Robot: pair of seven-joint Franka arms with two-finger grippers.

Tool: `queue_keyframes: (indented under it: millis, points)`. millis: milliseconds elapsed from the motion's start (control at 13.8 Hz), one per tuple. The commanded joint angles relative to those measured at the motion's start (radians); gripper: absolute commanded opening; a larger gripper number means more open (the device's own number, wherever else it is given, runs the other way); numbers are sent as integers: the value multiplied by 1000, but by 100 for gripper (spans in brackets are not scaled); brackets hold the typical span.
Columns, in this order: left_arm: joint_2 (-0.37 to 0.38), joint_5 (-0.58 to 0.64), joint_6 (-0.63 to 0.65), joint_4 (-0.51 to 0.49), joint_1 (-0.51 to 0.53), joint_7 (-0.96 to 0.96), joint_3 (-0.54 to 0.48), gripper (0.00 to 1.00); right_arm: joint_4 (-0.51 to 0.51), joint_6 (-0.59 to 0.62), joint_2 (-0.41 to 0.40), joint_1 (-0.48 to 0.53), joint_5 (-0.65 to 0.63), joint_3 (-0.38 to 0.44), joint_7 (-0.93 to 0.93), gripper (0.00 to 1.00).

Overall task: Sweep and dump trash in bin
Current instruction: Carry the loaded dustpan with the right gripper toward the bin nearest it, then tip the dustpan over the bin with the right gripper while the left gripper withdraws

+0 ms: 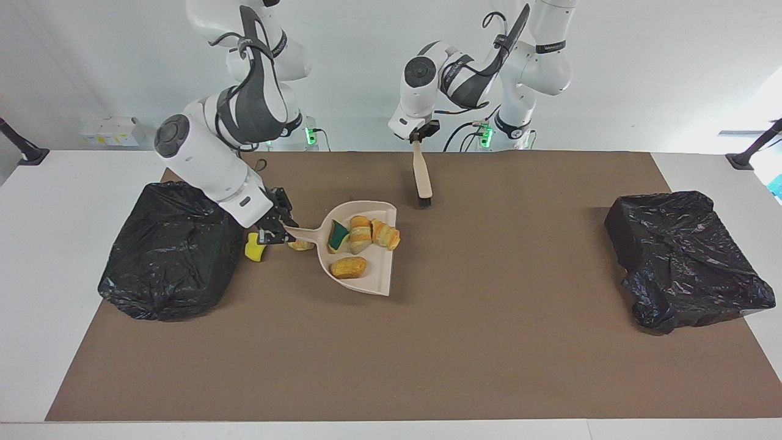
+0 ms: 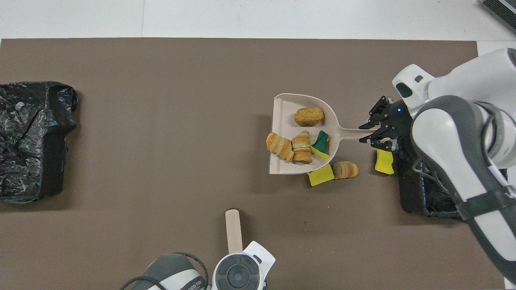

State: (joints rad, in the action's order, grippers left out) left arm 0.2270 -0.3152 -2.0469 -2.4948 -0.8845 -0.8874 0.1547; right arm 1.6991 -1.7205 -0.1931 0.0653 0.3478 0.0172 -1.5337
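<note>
Now right gripper [image 1: 273, 227] clamping loaded dustpan [image 1: 379, 281] handle, left gripper [image 1: 418, 138] gripping brush [image 1: 421, 177]

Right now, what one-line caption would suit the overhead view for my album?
Right gripper carries a dustpan holding four trash pieces toward the bin; left gripper holds the brush.

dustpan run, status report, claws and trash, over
Right claw shut on dustpan handle, by the bin. Left claw shut on brush, waiting. Four pieces aboard; three trash pieces on the mat under the route.
</note>
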Motion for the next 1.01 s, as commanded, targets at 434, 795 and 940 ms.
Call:
queue_keyframes:
  millis: [434,795,940]
  points:
    - [35,1,-84,-81,-19,-24,-10,0,-64,91,69,181,-288,9,-244,0]
    - [9,1,-93,-64,13,-15,-14,57,-58,73,136,221,-429,35,-352,0]
    - [-9,1,-91,-47,45,-5,-14,67,-58,67,153,250,-498,43,-352,0]
